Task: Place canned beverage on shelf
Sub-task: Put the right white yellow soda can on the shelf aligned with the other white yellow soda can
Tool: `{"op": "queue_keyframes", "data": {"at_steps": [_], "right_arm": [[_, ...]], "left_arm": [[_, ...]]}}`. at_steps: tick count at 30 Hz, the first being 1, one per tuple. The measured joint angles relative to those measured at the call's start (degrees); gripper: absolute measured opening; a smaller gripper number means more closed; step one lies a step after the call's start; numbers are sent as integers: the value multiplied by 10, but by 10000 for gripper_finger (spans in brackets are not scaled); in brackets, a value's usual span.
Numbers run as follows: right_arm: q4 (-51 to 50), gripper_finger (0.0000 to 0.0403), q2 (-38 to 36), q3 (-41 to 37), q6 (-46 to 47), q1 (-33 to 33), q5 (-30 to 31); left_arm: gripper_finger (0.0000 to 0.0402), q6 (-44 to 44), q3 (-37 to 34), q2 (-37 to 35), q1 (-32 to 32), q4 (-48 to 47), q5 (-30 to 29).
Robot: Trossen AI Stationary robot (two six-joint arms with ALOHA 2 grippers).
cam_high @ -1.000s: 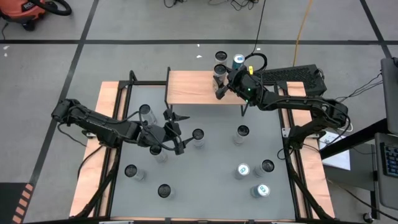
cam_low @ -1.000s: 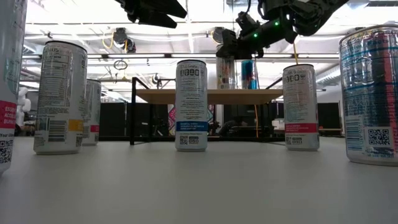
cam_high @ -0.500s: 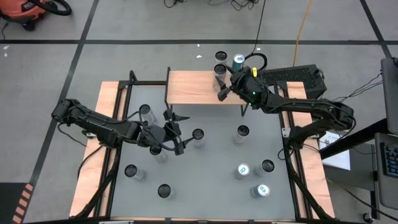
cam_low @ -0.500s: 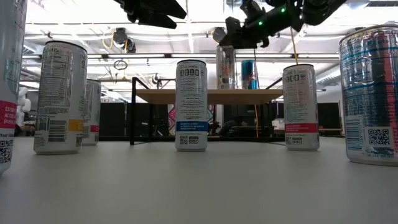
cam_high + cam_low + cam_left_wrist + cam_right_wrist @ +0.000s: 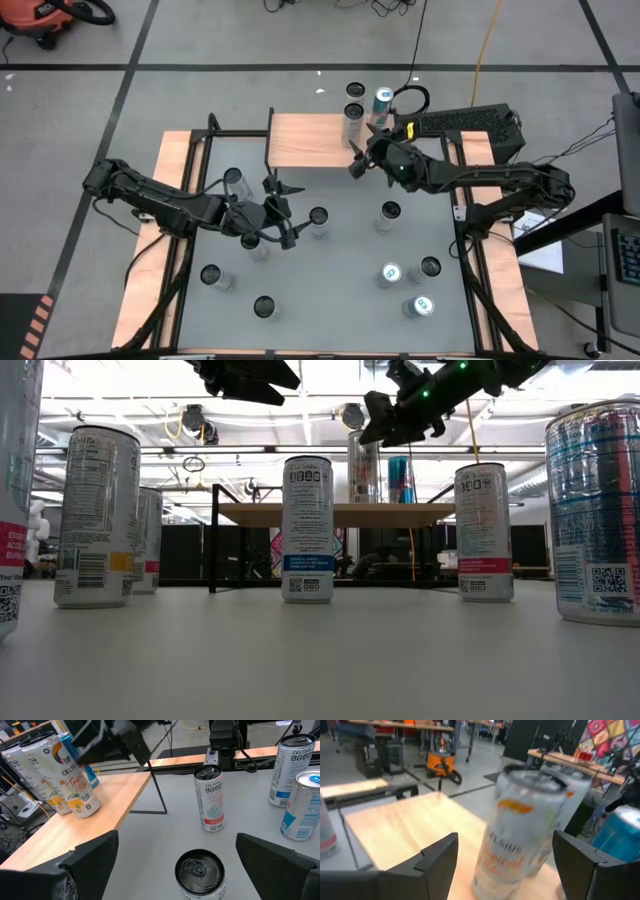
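Cans stand scattered over the table, and the left gripper hangs spread wide over one of them, the can sitting directly below and between its fingers with another can standing farther ahead. For a clean pick, the sensible move is to come straight down so both fingers clear the rim, then close on the middle of the body, not near the lid. Further right, the shelf carries three cans bunched at its far right corner. The right gripper hovers just in front of the nearest can, fingers apart and holding nothing, the can standing upright on the wood and free of the fingers. Backing straight away along the line of the fingers looks wisest, since a sideways swing could clip the can and topple its neighbours.
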Motion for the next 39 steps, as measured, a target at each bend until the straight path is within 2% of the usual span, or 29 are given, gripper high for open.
{"op": "queue_keyframes", "data": {"at_steps": [5, 15, 21, 28, 39], "right_arm": [[-18, 241, 1, 0, 14, 12, -1], [-11, 145, 68, 0, 23, 16, -2], [2, 108, 88, 0, 18, 16, 14], [12, 90, 89, 0, 7, 8, 19], [11, 89, 89, 0, 8, -10, 13]], "left_arm": [[397, 0, 0, 0, 0, 2, 0], [397, 0, 0, 0, 0, 4, 0], [397, 0, 0, 0, 0, 3, 0], [397, 0, 0, 0, 0, 2, 0], [397, 0, 0, 0, 0, 2, 0]]}}
